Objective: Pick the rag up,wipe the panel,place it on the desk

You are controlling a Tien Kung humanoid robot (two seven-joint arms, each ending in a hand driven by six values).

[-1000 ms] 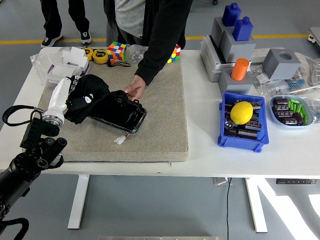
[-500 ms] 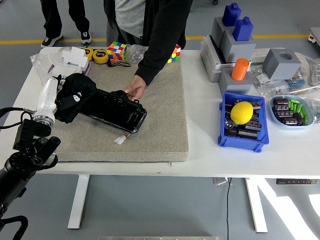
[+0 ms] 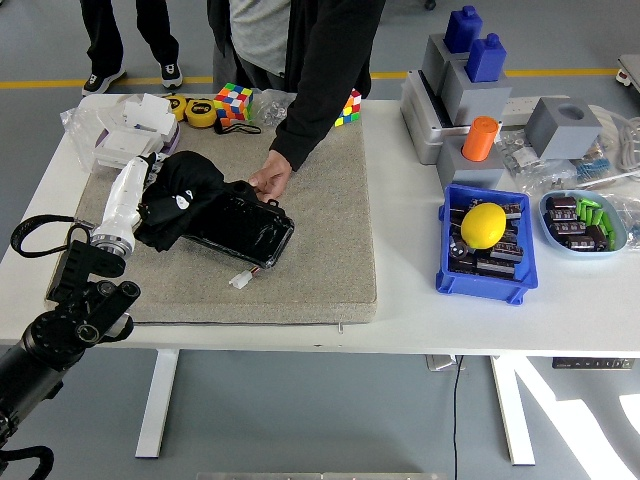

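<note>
White tabletop [image 3: 400,300] carrying a grey felt mat [image 3: 320,230], on which lies a glossy black panel [image 3: 240,228]. A black rag [image 3: 180,190] is bunched over the panel's left end, pressed there by the left hand [image 3: 150,200], which enters from the left on a white forearm; the fingers are buried in the cloth, apparently clenched around it, though individual fingertips cannot be made out. The right hand is out of view. At the far side a person's hand [image 3: 268,180] rests on the panel's upper right edge, apparently steadying it. Judged from its folds, the rag is soft, light and limp: it should conform to the panel but will slide or unfurl unless gathered in a full-hand pinch at the bunched centre rather than at a loose corner. The panel looks rigid and smooth, hence probably slippery under the cloth and liable to shift on the mat without the steadying hand. A blue bin [image 3: 485,245] holding a yellow lemon-like object [image 3: 483,225] stands well apart to the right.
</note>
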